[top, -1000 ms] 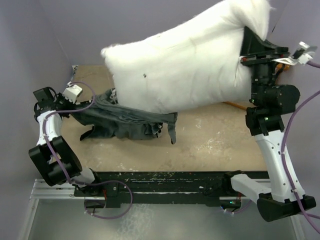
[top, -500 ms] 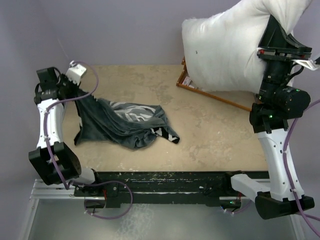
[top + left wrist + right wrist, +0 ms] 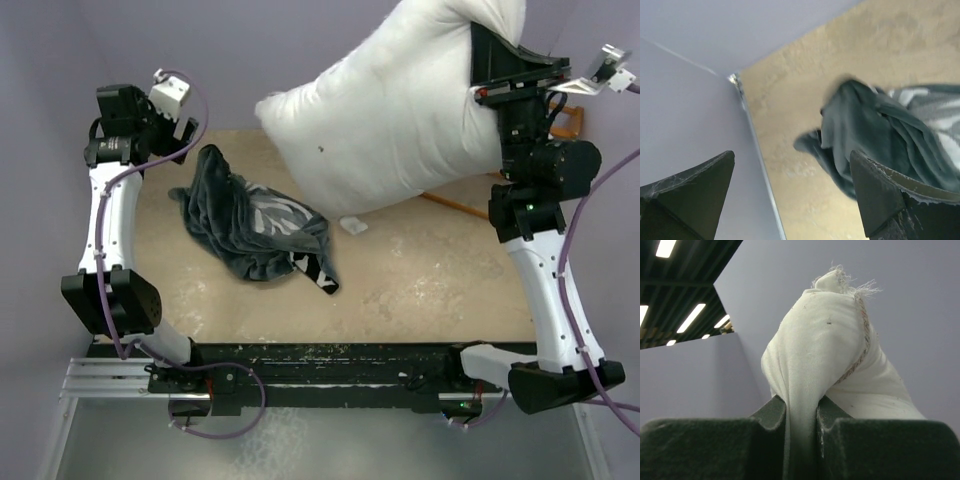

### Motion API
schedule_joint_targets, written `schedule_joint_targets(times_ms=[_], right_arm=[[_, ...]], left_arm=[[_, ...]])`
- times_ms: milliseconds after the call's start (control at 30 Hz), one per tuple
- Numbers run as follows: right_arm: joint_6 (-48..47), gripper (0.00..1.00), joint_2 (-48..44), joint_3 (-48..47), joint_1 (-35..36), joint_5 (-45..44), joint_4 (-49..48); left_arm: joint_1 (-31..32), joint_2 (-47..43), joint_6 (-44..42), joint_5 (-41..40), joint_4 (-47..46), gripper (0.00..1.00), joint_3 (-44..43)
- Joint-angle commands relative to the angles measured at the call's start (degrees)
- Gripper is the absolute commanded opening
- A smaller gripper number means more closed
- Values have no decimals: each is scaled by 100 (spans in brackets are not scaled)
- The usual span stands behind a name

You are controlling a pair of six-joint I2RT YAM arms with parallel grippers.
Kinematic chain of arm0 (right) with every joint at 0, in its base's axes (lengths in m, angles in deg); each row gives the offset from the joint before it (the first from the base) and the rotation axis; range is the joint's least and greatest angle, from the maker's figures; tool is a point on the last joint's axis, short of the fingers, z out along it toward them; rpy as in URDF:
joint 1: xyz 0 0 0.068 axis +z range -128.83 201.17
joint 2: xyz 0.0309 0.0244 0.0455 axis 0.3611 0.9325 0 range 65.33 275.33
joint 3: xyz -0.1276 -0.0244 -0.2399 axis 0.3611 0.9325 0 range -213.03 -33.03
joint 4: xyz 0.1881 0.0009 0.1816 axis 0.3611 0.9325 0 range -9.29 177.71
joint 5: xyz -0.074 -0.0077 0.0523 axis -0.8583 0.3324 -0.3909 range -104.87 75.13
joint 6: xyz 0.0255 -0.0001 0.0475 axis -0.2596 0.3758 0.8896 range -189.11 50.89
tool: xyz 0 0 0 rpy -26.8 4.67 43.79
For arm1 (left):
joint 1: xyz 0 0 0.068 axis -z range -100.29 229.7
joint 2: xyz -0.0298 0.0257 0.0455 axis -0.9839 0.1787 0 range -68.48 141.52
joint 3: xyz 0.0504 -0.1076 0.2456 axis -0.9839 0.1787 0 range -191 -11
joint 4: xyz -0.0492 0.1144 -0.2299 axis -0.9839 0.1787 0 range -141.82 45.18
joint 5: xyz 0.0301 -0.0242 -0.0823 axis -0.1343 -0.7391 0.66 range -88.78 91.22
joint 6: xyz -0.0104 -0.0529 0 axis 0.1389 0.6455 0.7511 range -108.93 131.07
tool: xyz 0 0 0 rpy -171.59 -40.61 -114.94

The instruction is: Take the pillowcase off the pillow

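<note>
The plain white pillow (image 3: 400, 110) hangs in the air over the back right of the table, bare of its cover. My right gripper (image 3: 480, 50) is shut on a bunched corner of it; in the right wrist view the white cloth (image 3: 825, 340) is pinched between the jaws of that gripper (image 3: 800, 412). The pillowcase (image 3: 255, 230) lies crumpled on the table at left of centre, grey plush outward with zebra stripes showing in the folds. My left gripper (image 3: 187, 138) is raised just beyond its far left end, open and holding nothing; the left wrist view shows this gripper (image 3: 792, 172) above the pillowcase (image 3: 875, 130).
A wooden frame (image 3: 460, 205) lies on the tan table (image 3: 430, 270) at the back right, partly hidden by the pillow. A small white tag hangs from the pillow's lower edge over the table's middle. Purple walls meet at the back left corner (image 3: 735, 80), close to my left gripper.
My left gripper has opened and let go of the pillowcase, which has dropped into a heap. The left arm rose toward the back. The right arm swung the pillow leftward.
</note>
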Motion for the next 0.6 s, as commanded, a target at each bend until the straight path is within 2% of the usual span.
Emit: schedule_joint_targets(times_ms=[0,100,267,433,567], right_arm=[[955,0,-47,-874,203,56,-1416],[1282,0,332,-1255,459,26,-1379],[874,0,881,-1746,1516,-366,-1166],[924,0,1446,-2018,2252,-1276,-1081],[855,0,1411,-1543,2338,-2466,-1021]], left_arm=[[-113,-177,16,-230,212,99,569],[-530,-228,147,9,275,99,564],[-1217,-262,269,178,144,99,410],[-1328,-656,186,61,-272,99,1044],[-1397,-907,367,96,-487,99,1419]])
